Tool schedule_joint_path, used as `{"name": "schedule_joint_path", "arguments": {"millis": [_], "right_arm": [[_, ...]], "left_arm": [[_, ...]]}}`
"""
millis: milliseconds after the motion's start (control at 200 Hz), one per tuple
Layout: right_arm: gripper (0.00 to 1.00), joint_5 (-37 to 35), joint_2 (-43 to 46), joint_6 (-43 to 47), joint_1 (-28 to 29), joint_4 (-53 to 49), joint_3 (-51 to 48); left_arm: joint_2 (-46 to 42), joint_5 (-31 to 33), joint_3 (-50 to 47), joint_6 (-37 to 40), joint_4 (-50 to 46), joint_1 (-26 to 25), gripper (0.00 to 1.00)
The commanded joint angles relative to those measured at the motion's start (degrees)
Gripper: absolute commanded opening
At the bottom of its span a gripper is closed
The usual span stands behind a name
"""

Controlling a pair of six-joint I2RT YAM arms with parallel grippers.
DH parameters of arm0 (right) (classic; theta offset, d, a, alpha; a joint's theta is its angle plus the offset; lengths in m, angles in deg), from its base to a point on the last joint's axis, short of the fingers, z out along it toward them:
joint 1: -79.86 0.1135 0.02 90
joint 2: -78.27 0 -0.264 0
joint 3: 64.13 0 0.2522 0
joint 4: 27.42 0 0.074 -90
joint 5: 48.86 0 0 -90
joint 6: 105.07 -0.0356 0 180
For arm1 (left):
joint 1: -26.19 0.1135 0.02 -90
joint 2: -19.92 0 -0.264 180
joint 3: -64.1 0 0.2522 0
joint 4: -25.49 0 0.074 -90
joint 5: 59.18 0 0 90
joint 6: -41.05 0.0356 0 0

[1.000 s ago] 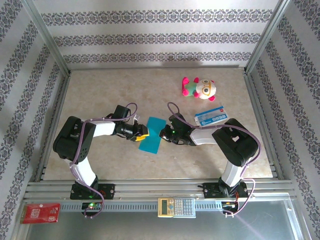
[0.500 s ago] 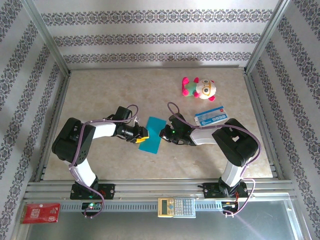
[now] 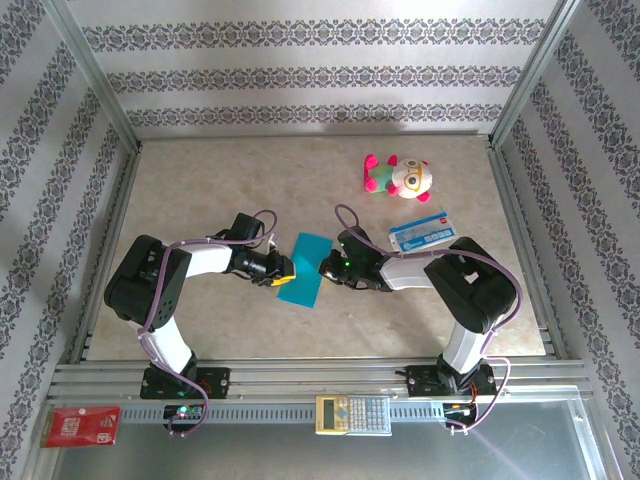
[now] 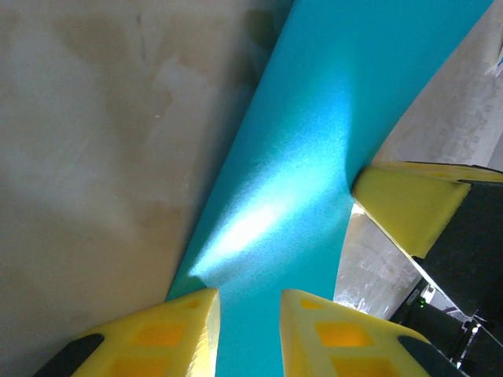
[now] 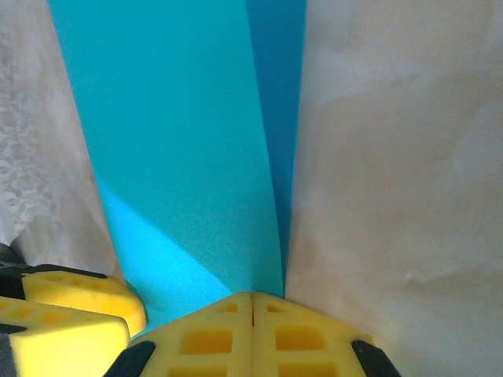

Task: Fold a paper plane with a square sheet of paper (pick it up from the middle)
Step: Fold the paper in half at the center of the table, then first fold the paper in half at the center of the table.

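Note:
The square sheet of paper (image 3: pixel 305 268) lies on the table as a narrow teal strip, doubled over, with a darker layer showing along one edge (image 5: pixel 292 118). My left gripper (image 3: pixel 287 268) is at its left edge. Its yellow fingers stand a little apart over the teal surface (image 4: pixel 314 141), so the left gripper (image 4: pixel 250 294) is open with a narrow gap. My right gripper (image 3: pixel 327 268) is at the strip's right edge. Its fingertips are pressed together, and the right gripper (image 5: pixel 251 297) rests its tip against the paper (image 5: pixel 173 141). No paper shows between its jaws.
A pink-and-white plush toy (image 3: pixel 400 177) lies at the back right, with a white-and-blue card (image 3: pixel 420 230) just in front of it. A calculator (image 3: pixel 352 413) and a red packet (image 3: pixel 82 425) rest on the metal rail at the near edge.
The left gripper's fingers have drawn closer together and its wrist has shifted slightly. The right arm and the paper have stayed put.

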Motion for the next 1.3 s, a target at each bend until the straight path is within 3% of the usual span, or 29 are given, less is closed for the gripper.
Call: {"name": "schedule_joint_path", "arguments": {"millis": [0, 200, 450, 729, 1024, 1299], "right_arm": [[0.0, -9.57, -4.14, 2.39, -0.67, -21.24, -4.3], [0.0, -9.55, -2.58, 3.52, -0.67, -22.41, -2.59], [0.12, -8.18, 3.12, 5.89, -2.17, -22.49, -0.55], [0.19, -1.39, 12.18, 10.9, -2.06, -17.26, 1.04], [0.11, 7.06, 2.54, 9.1, 2.5, -8.66, 9.65], [0.06, 8.78, -5.69, 6.54, 5.52, -7.47, 16.08]], "left_arm": [[2.21, 4.55, -1.15, 2.52, -8.61, -0.25, 0.27], [2.43, 4.81, -1.08, 4.04, -10.61, -0.26, 0.16], [2.26, 4.94, -1.04, 6.13, -13.57, -0.33, 0.04], [0.25, 3.77, -2.46, 5.98, -14.02, -1.69, 0.0], [-0.16, 4.15, -4.7, 4.94, -13.59, -1.74, 0.0], [1.02, 4.28, -5.64, 4.63, -12.63, -1.75, 0.0]]}}
